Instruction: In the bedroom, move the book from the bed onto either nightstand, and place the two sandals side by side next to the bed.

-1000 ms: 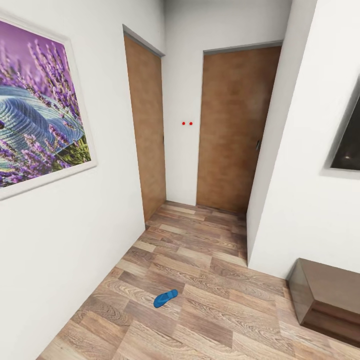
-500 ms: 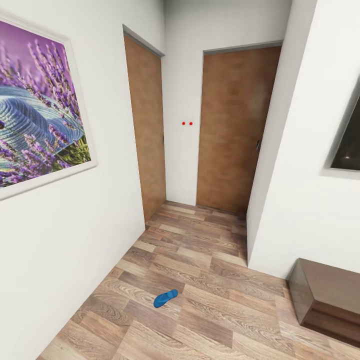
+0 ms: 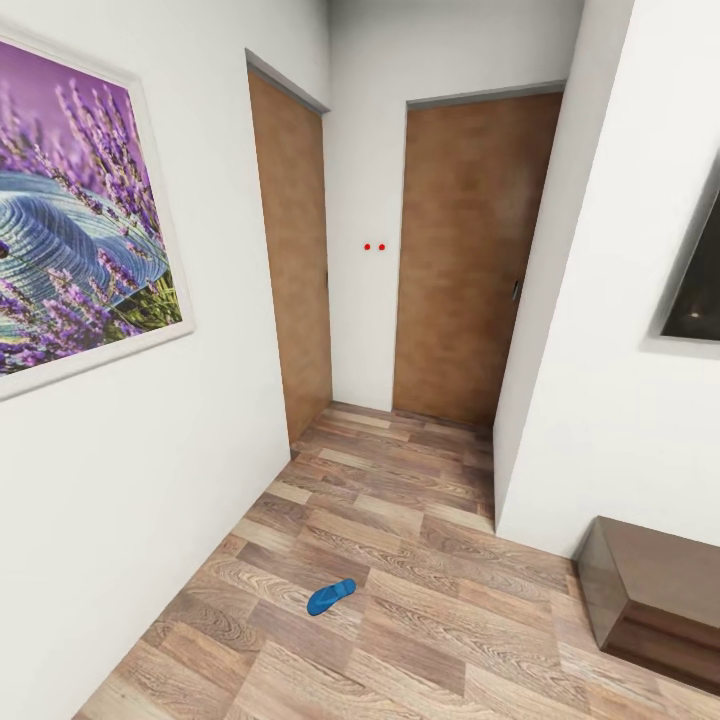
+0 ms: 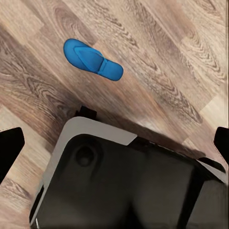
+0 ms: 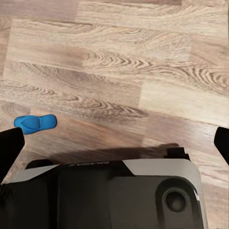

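Left wrist view: both black fingertips sit at the opposite frame edges, mostly cut off, so the left gripper [image 4: 114, 140] has its jaws spread wide with nothing between them. Below it is the robot's own base [image 4: 124, 181] (grey rim, dark top, lower part cut off). Just beyond the base, one blue sandal [image 4: 93, 59] lies flat on the wood-plank floor [image 4: 181, 57], strap side up, apart from the base.

Right wrist view: same arrangement; the right gripper [image 5: 114, 140] has fingertips at the two frame edges, jaws wide, empty. The base [image 5: 119, 193] covers the near part of the frame. A blue sandal [image 5: 35, 123] lies on the floor [image 5: 143, 62] near one fingertip, its end partly hidden by that fingertip.

Head view: a blue sandal [image 3: 331, 596] lies alone on the floor [image 3: 420, 560] of a short hallway, toe pointing toward the left wall. A dark brown low cabinet [image 3: 655, 595] is at the right, cut off by the frame edge. On the left wall hangs a lavender picture [image 3: 75, 215], cropped at the left. A dark framed panel [image 3: 695, 275] on the right wall is mostly out of frame. Farthest: two closed brown doors [image 3: 470, 255], one facing, one on the left wall seen at a steep angle.
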Available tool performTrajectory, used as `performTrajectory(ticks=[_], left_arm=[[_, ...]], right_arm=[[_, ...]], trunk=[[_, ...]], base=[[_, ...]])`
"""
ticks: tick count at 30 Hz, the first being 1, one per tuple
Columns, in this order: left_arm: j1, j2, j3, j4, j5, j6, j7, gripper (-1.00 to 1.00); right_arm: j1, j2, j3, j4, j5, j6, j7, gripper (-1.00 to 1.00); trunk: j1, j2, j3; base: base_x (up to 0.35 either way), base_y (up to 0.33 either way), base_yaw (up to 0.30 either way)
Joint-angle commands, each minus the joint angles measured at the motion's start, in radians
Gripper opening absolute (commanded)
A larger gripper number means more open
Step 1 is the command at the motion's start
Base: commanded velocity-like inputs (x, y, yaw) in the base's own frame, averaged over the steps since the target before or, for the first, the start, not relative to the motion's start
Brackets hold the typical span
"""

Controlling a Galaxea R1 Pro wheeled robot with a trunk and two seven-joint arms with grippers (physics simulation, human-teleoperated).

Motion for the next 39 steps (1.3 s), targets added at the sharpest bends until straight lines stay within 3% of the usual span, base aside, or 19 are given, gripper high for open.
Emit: performTrajectory(ticks=[1, 8, 16, 24, 29, 39], left_arm=[[-0.015, 0.004, -0.002, -0.004, 0.006, 0.037, -0.003, 1.0], [-0.122, 0.012, 0.001, -0.033, 0.004, 0.182, -0.007, 1.0], [-0.233, 0.036, 0.01, -0.052, 0.008, 0.291, -0.006, 1.0], [-0.287, 0.058, 0.112, -0.105, 0.07, 0.352, -0.007, 1.0], [-0.297, 0.069, 0.17, -0.151, 0.1, 0.363, -0.008, 1.0], [-0.3, 0.094, 0.19, -0.17, 0.108, 0.367, -0.007, 1.0]], right_arm=[[-0.001, 0.008, -0.009, -0.014, -0.007, 0.004, 0.004, 1.0], [-0.026, 0.034, -0.006, -0.112, -0.147, 0.125, -0.005, 1.0], [-0.09, 0.001, -0.005, -0.263, -0.274, 0.37, 0.025, 1.0], [-0.106, -0.02, -0.005, -0.343, -0.436, 0.479, 0.175, 1.0], [-0.109, -0.043, -0.003, -0.36, -0.477, 0.498, 0.259, 1.0], [-0.111, -0.052, 0.0, -0.382, -0.492, 0.506, 0.292, 1.0]], trunk=[[0.0, -0.001, -0.001], [0.0, -0.001, -0.001], [0.0, -0.001, -0.001], [0.0, -0.001, -0.001], [0.0, -0.001, -0.001], [0.0, -0.001, -0.001]], base=[[0.0, 0.0, 0.0], [0.0, 0.0, 0.0], [0.0, 0.0, 0.0], [0.0, 0.0, 0.0], [0.0, 0.0, 0.0], [0.0, 0.0, 0.0]])
